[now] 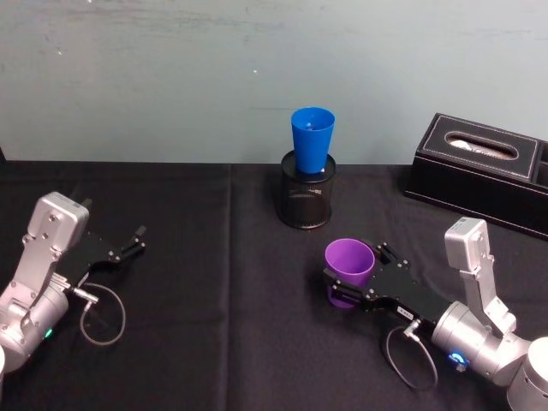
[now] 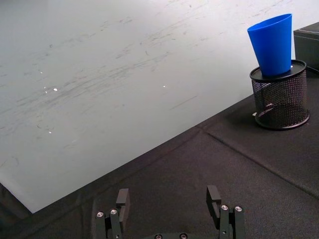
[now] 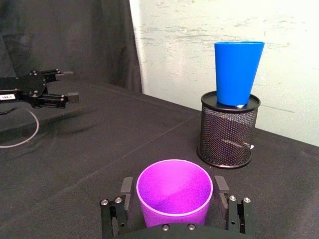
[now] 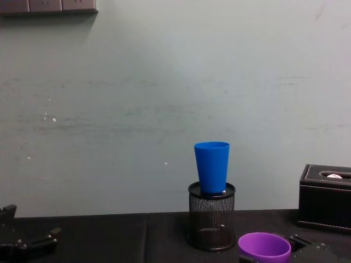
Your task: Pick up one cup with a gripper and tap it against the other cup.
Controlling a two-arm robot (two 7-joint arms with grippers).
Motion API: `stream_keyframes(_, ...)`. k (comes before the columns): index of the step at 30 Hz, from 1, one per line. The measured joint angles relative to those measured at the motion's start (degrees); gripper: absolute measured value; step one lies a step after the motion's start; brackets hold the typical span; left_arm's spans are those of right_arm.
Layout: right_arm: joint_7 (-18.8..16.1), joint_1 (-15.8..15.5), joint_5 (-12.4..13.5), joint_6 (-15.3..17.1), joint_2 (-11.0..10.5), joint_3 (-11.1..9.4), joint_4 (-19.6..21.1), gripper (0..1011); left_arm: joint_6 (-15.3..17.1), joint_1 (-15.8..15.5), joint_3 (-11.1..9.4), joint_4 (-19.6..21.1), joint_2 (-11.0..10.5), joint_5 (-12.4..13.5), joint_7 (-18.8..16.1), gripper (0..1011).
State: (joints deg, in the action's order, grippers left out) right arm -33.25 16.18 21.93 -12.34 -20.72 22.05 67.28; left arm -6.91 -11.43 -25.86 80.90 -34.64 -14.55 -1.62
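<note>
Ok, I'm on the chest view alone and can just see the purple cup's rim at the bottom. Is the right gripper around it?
Observer: Yes. The right wrist view shows the right gripper straddling the purple cup. Its jaws are open, one on each side, and there is a sliver of gap on at least one side.
Operator: Anything inside that cup?
Observer: No. The same view looks down into it and it is empty.
Operator: And the left arm?
Observer: The head view shows it parked above the cloth at the far left. The left gripper has its jaws open and holds nothing. It is well away from the blue cup, which sits on the mesh holder.
</note>
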Motion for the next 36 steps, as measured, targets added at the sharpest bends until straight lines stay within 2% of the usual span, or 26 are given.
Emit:
stream_keyframes(10, 0.0, 0.0, 0.0, -0.05, 0.0, 0.0, 0.0, 1000, 0.0, 0.0, 0.0, 0.0, 0.0, 0.0, 0.0, 1011)
stream_keyframes(21, 0.54, -0.6, -0.61, -1.93, 0.14, -0.5, 0.48, 1002, 0.0, 0.0, 0.0, 0.0, 0.0, 0.0, 0.0, 1011)
stream_keyframes(27, 0.49, -1.15, -0.57, -4.15, 0.31, -1.22, 0.83, 1000, 0.0, 0.0, 0.0, 0.0, 0.0, 0.0, 0.0, 1011)
stream_keyframes(36, -3.0, -1.64, 2.11, -9.33, 0.87, -2.42, 0.28, 1002, 0.0, 0.0, 0.0, 0.0, 0.0, 0.0, 0.0, 1011)
